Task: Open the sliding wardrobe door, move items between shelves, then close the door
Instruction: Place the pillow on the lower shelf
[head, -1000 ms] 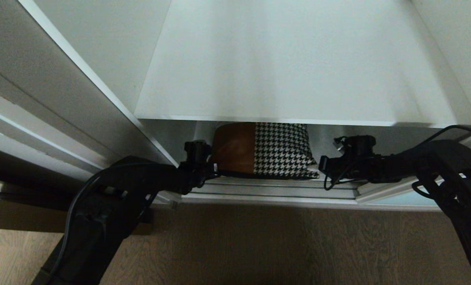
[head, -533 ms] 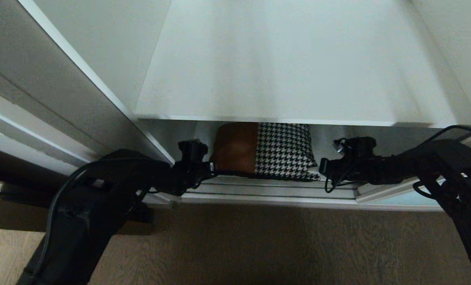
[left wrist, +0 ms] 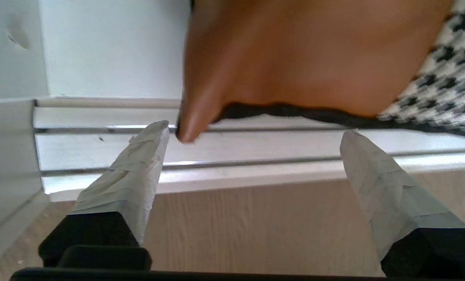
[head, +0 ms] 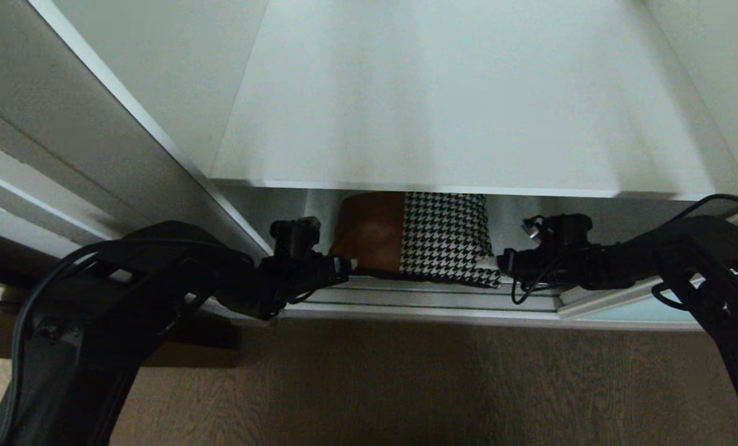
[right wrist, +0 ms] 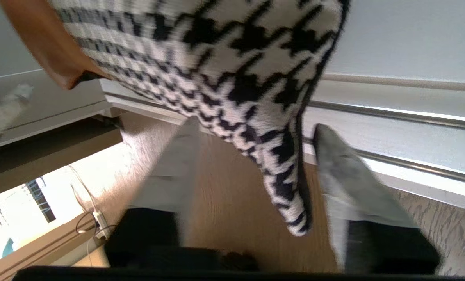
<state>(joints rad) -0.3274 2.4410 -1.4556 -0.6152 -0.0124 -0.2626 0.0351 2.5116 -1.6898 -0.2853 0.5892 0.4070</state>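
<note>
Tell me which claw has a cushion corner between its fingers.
The right claw: the cushion's houndstooth corner hangs between its open fingers. The left claw is open too, with the brown corner beside one finger.

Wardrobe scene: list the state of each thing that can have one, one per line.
cushion: lying on the lower shelf, front corners overhanging the door tracks, held by neither gripper
left gripper: open, at the leather corner
right gripper: open, astride the houndstooth corner
upper shelf: bare
</note>
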